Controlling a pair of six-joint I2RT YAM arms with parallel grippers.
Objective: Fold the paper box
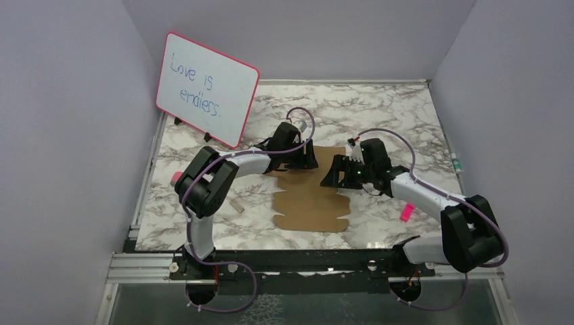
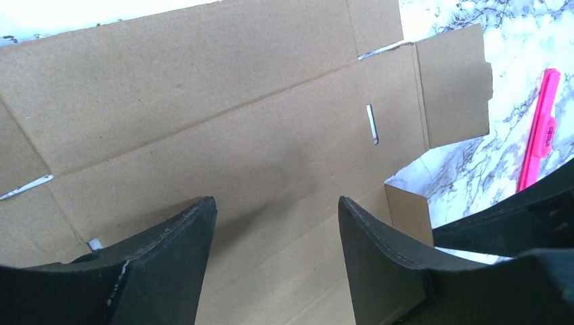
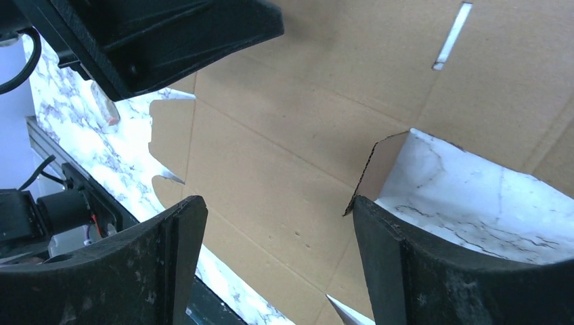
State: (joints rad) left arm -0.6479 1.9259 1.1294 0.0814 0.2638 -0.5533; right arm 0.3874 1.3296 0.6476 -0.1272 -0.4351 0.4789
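Brown cardboard: paper box (image 1: 308,196), unfolded sheet, flat at the middle of the table (image 1: 406,115). My left fingers (image 2: 169,271): wide, empty, over its far end. My right fingers (image 3: 406,271): wide, empty, at a side notch. Advice: pin the panel, then lift one flap squarely along its crease.

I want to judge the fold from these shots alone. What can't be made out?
- Top view: far end of the cardboard sheet, hidden under the left gripper and right gripper.
- Left wrist view: the sheet's outline, cut off by three frame edges.
- Right wrist view: part of the sheet, behind the fingers.
- Top view: the small item beside the left arm, too small to name.
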